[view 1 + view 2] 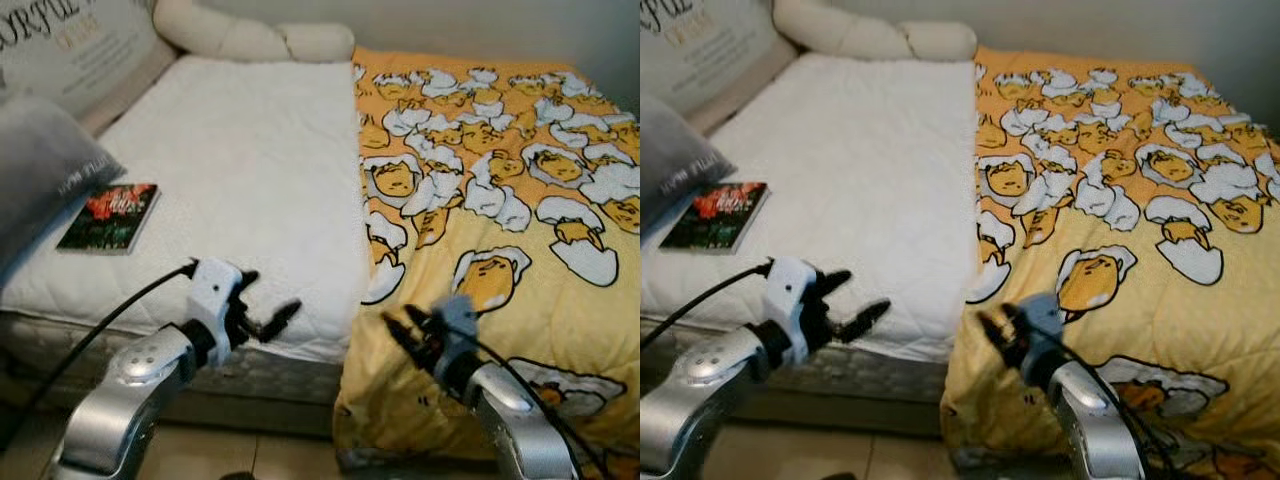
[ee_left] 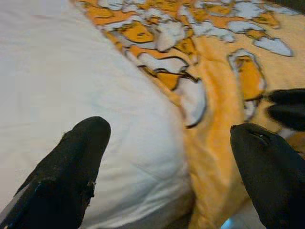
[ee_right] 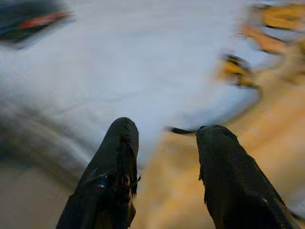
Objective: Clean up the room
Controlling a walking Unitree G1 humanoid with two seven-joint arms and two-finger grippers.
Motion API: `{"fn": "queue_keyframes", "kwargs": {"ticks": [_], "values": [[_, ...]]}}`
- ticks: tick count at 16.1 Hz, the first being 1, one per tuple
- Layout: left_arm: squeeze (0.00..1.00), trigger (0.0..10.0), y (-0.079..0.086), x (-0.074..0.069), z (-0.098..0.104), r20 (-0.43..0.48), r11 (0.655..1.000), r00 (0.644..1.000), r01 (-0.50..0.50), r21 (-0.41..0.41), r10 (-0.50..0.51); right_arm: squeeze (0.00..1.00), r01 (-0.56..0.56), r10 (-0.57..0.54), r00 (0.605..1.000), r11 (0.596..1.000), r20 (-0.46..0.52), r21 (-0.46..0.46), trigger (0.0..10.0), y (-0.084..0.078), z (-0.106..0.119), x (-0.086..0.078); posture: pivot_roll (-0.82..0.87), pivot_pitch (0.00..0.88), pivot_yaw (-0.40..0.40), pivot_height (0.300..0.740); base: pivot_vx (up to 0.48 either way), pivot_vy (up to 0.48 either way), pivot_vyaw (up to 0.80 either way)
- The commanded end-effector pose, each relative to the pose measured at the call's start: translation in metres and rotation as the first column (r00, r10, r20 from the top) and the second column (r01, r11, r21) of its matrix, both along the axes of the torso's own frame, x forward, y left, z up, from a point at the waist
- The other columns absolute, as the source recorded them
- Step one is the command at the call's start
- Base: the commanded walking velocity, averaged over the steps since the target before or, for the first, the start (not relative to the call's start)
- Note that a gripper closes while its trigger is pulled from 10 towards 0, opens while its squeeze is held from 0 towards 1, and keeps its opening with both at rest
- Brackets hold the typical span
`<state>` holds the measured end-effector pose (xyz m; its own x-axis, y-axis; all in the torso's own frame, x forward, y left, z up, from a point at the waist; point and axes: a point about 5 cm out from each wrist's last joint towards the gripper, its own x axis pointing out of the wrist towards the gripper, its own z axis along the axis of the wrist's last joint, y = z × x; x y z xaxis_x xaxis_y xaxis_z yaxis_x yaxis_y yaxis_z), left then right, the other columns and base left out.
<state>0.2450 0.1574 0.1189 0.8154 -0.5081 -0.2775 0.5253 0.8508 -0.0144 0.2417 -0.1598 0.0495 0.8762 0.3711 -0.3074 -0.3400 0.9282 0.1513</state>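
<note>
A yellow blanket (image 1: 500, 200) printed with egg characters covers the right half of the bed; its edge (image 1: 366, 285) lies along the bare white mattress pad (image 1: 240, 160). A dark book (image 1: 110, 215) with a red cover picture lies on the pad near the left side. My left gripper (image 1: 270, 295) hovers open over the front edge of the pad, just left of the blanket's edge, holding nothing. In the left wrist view its fingers (image 2: 71, 167) frame that edge. My right gripper (image 1: 400, 320) stands open over the blanket's front corner, empty. The right wrist view is blurred.
A grey pillow (image 1: 35, 170) lies at the left, partly over the mattress beside the book. A cream bolster pillow (image 1: 250, 35) and a lettered cushion (image 1: 70, 40) sit at the head. The bed's front side drops to a tiled floor (image 1: 250, 450).
</note>
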Motion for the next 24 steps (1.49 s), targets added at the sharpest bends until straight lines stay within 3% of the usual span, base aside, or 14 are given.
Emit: {"fn": "queue_keyframes", "kwargs": {"ticks": [1,4,8,13,20,24], "values": [[0.48,10.0,0.007,0.006,-0.002,0.028,0.994,0.994,-0.102,0.037,0.101,0.00,0.176,-0.176,0.984,0.984,0.020,-0.018,10.0,-0.016,0.007,-0.001,-0.07,0.000,0.060,0.740,0.000,-0.465,0.00],[0.48,10.0,0.010,0.016,-0.009,0.037,0.976,0.978,-0.207,0.062,0.205,0.00,0.313,-0.309,0.949,0.947,0.069,-0.069,10.0,-0.027,0.013,-0.003,-0.10,0.000,0.080,0.740,0.000,-0.480,0.00],[0.48,10.0,0.018,0.026,-0.009,0.063,0.955,0.956,-0.290,0.064,0.287,0.00,0.355,-0.350,0.935,0.928,0.063,-0.112,10.0,-0.033,0.008,-0.006,-0.09,0.000,0.060,0.740,0.000,-0.480,0.00],[0.48,10.0,0.035,0.019,-0.013,0.079,0.916,0.921,-0.389,0.098,0.382,0.00,0.354,-0.358,0.934,0.924,0.001,-0.145,10.0,-0.022,-0.005,-0.006,-0.04,0.000,0.004,0.740,0.000,-0.480,0.00],[0.48,10.0,0.035,0.022,-0.017,0.085,0.912,0.917,-0.398,0.102,0.391,0.00,0.402,-0.409,0.912,0.906,-0.028,-0.134,10.0,-0.021,-0.013,-0.010,-0.04,0.000,0.007,0.740,0.000,-0.480,0.00],[0.48,10.0,0.038,0.027,-0.016,0.097,0.903,0.907,-0.419,0.096,0.411,0.00,0.409,-0.414,0.910,0.906,-0.027,-0.111,10.0,-0.015,-0.013,-0.001,-0.04,0.000,-0.010,0.740,0.000,-0.480,0.00]]}}
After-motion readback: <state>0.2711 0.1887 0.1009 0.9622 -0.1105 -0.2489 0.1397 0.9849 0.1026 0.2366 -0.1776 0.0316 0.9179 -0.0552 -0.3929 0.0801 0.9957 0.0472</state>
